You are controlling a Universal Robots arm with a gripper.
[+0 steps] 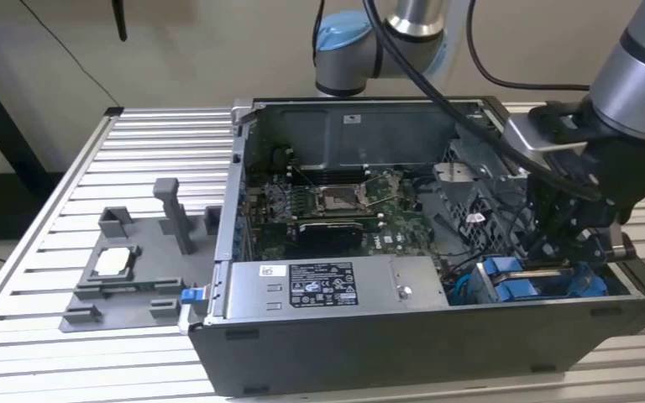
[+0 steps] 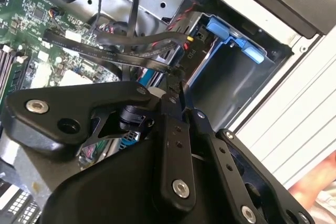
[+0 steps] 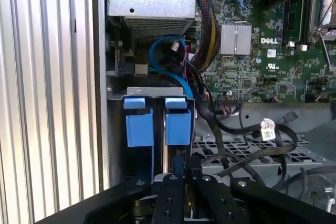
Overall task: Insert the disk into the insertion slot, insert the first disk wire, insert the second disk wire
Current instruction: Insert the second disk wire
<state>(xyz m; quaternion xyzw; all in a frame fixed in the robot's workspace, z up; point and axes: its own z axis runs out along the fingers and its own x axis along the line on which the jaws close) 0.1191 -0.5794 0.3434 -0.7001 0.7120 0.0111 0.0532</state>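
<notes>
The gripper is seen lowered into the corner of the black computer case, directly over the insertion slot. In both wrist views the jaws are drawn together, with a thin dark piece, apparently a wire connector, pinched at their tips; exactly what is held cannot be made out with certainty. The disk is judged to be already seated in the slot: its blue frame tabs are seen just ahead of the jaws in the first wrist view, standing side by side against the grey sheet-metal rim. Black flat wires run close beside the jaws and over the motherboard; a blue cable loops beyond the disk.

The disk is judged rigid and fairly heavy but sensitive to shock, best taken by its blue frame. The wires are judged light and limp; they are best taken at the stiff plug end, not the flexible run.
</notes>
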